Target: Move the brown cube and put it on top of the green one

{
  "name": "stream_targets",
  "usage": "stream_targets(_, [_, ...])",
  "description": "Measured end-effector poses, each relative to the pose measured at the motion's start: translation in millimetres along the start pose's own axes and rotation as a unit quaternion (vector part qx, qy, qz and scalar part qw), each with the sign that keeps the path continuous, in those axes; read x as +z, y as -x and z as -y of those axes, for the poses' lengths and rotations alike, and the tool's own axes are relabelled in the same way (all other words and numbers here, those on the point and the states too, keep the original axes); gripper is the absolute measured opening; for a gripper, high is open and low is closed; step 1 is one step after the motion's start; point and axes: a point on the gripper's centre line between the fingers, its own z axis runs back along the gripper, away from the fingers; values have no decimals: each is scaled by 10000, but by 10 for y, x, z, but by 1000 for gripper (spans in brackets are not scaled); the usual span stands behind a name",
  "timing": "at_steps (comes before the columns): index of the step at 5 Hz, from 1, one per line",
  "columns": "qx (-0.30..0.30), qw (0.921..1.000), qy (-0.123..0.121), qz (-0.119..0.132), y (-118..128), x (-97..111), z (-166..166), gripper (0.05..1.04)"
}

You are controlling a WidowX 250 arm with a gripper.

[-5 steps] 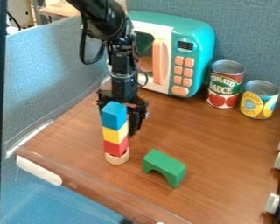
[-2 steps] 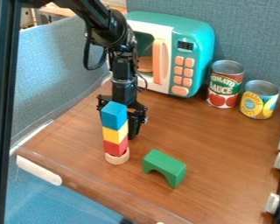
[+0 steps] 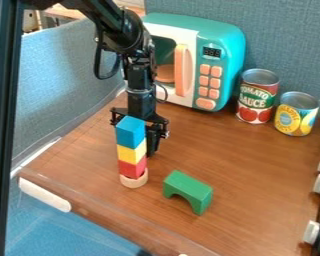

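Behind a small stack left of centre, the black gripper hangs low over the wooden surface, partly covered by the stack. From the top down, the stack has a blue cube, a yellow block and a red block, standing in or on a round light-wood piece. To the right of it and nearer the camera, a green arch-shaped block rests on the surface. Whatever is between the gripper and the stack is hidden.
A teal toy microwave stands behind the gripper. Two cans, one red and one yellow and blue, are at the back right. White knobs line the right edge; a blue-grey partition borders the left.
The arm's upper part has shifted a little right, and the gripper hangs slightly lower than at first. The dark upright at the left edge has moved right. The blocks have stayed put.
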Motion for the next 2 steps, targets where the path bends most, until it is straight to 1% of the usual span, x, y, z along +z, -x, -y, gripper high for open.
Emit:
stream_targets(1, [138,9998,104,58,-14,34,28,788])
stream_targets(2, [257,9978,10,604,-191,538,87,788])
